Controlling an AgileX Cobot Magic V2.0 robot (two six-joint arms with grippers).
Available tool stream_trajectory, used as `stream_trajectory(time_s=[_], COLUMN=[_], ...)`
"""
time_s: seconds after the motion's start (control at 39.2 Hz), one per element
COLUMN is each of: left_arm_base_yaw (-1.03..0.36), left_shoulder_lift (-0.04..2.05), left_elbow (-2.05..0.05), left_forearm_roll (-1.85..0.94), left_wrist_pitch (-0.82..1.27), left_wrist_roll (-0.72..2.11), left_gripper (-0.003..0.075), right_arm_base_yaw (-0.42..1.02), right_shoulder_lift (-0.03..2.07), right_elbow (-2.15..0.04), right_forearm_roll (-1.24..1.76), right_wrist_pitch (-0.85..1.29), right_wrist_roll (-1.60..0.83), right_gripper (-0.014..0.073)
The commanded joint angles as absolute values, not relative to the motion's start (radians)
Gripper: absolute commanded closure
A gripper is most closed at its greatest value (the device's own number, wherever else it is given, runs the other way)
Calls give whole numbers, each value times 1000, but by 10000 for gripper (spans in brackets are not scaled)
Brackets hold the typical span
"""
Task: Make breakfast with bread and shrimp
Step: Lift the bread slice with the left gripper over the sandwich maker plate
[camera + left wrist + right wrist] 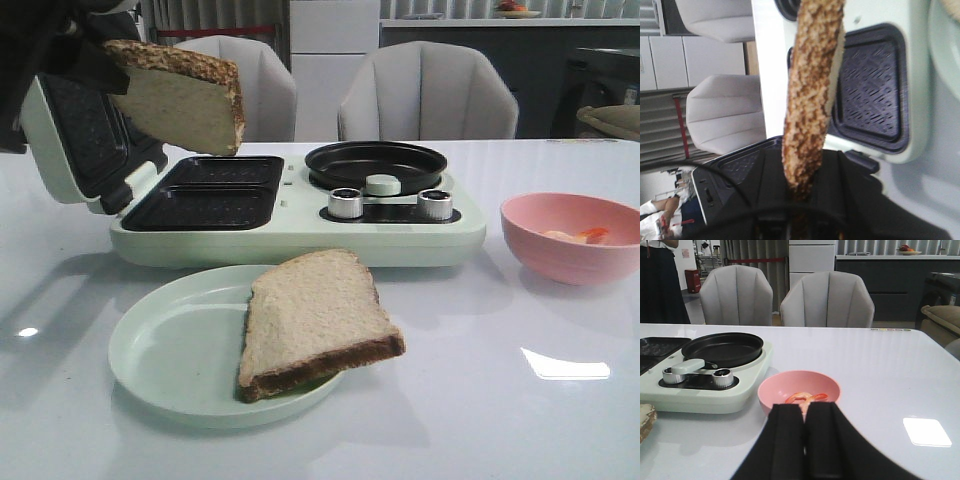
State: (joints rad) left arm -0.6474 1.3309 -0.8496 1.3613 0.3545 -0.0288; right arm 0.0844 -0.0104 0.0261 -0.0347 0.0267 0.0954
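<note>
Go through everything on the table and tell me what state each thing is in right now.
Mint-green sandwich maker: lid open, black grill plates empty.
Round black frying pan: empty.
Tan bread slice in the left gripper: lifted above the grill plates.
Left gripper: shut on that slice.
Second tan bread slice: flat, overhanging the pale green plate.
Pink bowl: holds shrimp.
Right gripper: shut, empty.

Left gripper [95, 50] cropped – shrimp [580, 236] half-hidden

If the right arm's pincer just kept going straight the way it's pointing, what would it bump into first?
Most likely a chair beyond the table, as the shut right pincer points almost level, above the pink bowl holding the shrimp. How far ahead is hard to judge.
</note>
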Motion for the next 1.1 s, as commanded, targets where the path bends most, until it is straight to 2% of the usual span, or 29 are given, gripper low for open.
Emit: stream_trajectory(time_s=[0.0, 0.41, 1.07], left_arm_base_yaw=[-612, -455, -349], left_shoulder_lift=[1365, 1607, 1963], left_elbow=[-940, -1183, -1555], left_forearm_roll=[1419, 1481, 1479], left_wrist_pitch=[345, 217, 110], left_wrist_roll=[-30, -71, -113], left_gripper=[606, 606, 606], right_arm_base_yaw=[80, 80, 80], right_shoulder_lift=[-32, -32, -32], right_elbow=[10, 10, 10], right_forearm_roll=[-49, -49, -49], right_wrist_pitch=[-62, -62, -62], right_wrist_roll=[97, 97, 97], right_gripper=[449, 449, 449])
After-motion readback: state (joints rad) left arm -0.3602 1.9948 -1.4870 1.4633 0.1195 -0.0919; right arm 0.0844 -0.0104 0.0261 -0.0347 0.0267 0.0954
